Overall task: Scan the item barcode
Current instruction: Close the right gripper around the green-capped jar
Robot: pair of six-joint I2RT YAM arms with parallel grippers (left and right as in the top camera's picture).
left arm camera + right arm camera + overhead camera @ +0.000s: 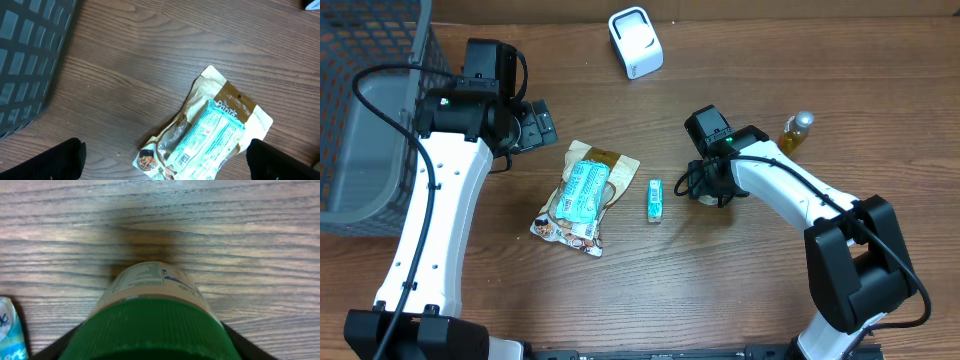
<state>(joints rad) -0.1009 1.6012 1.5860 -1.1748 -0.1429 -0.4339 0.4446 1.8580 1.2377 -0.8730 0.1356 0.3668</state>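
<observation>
Right gripper (pixel 702 188) is straddling the jar (pixel 148 282) for a scanning lift, clamping uncertain; left gripper (pixel 540 124) is hovering, jaws apart.

Bright, even light falls from above on the desk (pixel 740 290), leaving soft shadows and no harsh glare. In the right wrist view the jar (pixel 150 312) sits too near the lens. Its green lid is blurred, and a dark shadow smudges the wood beyond it.

One scanner (pixel 635 41), one basket (pixel 350 60), one jar (pixel 150 315)
</observation>
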